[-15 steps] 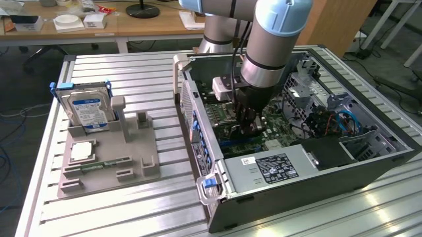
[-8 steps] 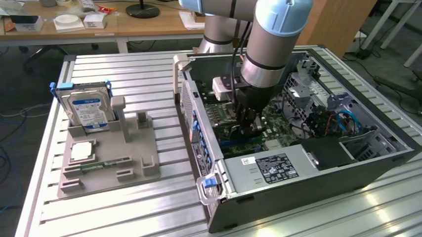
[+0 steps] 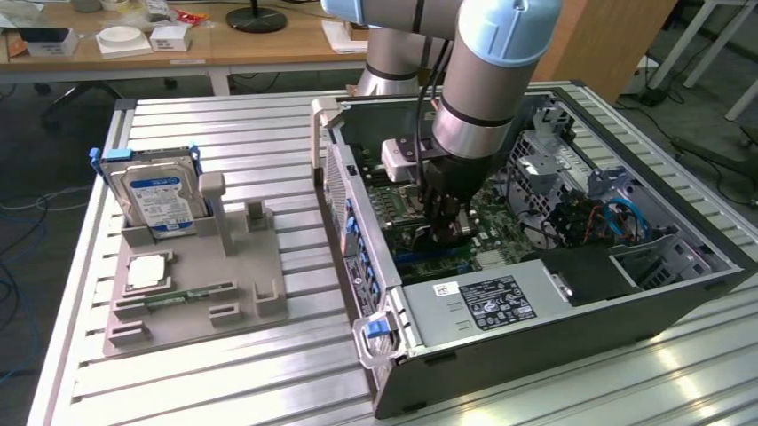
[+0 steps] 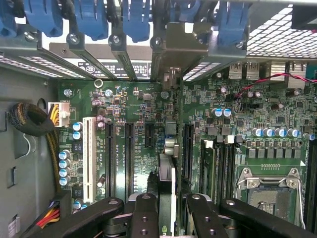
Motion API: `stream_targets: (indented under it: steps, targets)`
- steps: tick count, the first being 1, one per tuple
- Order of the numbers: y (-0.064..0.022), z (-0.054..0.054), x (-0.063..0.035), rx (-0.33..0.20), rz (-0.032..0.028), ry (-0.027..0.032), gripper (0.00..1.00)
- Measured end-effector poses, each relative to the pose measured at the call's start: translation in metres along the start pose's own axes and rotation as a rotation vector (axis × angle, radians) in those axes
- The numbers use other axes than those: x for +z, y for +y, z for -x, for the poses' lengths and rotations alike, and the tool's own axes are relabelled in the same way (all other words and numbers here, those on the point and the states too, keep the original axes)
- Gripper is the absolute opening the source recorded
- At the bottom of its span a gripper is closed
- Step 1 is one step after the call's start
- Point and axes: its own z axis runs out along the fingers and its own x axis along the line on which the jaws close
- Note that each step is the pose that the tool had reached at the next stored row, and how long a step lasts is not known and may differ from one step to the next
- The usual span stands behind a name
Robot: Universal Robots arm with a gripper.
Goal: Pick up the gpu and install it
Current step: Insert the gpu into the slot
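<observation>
Inside the open computer case (image 3: 533,328), my gripper (image 3: 448,232) hangs low over the green motherboard (image 3: 414,209). In the wrist view the gpu (image 4: 167,173) shows edge-on as a thin card. My gripper (image 4: 171,218) is shut on it, with a black finger (image 4: 144,215) on one side and another (image 4: 203,215) on the other. The card stands upright among the black expansion slots (image 4: 129,153), close beside a long one (image 4: 188,146). I cannot tell whether its edge touches a slot.
A grey holder (image 3: 237,284) stands at the exterior view's left with a silver blue-labelled hard drive (image 3: 158,197) upright in it and a green memory stick (image 3: 190,291) lying flat. Blue latches (image 4: 133,20), a white slot (image 4: 89,153), cables (image 4: 29,119) and the processor socket (image 4: 267,186) surround the card.
</observation>
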Motion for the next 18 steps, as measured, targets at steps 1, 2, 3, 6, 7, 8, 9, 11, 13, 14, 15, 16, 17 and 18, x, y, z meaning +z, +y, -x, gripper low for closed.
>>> stream_targets:
  steps: [1, 2, 3, 6, 7, 8, 9, 11, 13, 14, 15, 16, 17, 18]
  targets:
    - [0.0, 0.0, -0.0004, 0.0, 0.0, 0.0, 0.26]
    - [0.0, 0.0, -0.0007, 0.0, 0.0001, 0.0002, 0.26]
    - [0.0, 0.0, -0.001, 0.0, 0.0002, 0.0003, 0.26]
    - [0.0001, -0.0005, -0.0012, 0.0, 0.0002, 0.0004, 0.26]
    - [0.0, -0.0008, -0.0012, 0.0, 0.0002, 0.0003, 0.26]
    - [0.0, -0.0014, -0.0012, 0.0, 0.0003, 0.0004, 0.26]
    - [0.0, -0.0018, -0.0013, 0.0, 0.0003, 0.0004, 0.26]
    - [0.0001, -0.002, -0.0012, 0.0, 0.0002, 0.0003, 0.26]
    - [0.0001, -0.002, -0.0012, 0.0, 0.0002, 0.0004, 0.26]
    - [0.0, -0.002, -0.001, 0.0, 0.0002, 0.0004, 0.26]
    - [0.0, -0.002, -0.0009, 0.0, 0.0002, 0.0005, 0.26]
    - [0.0001, -0.0021, -0.0007, 0.0, 0.0002, 0.0004, 0.26]
    - [0.0001, -0.0021, -0.0005, 0.0, 0.0002, 0.0004, 0.26]
    - [0.0001, -0.0021, -0.0003, 0.0, 0.0002, 0.0004, 0.26]
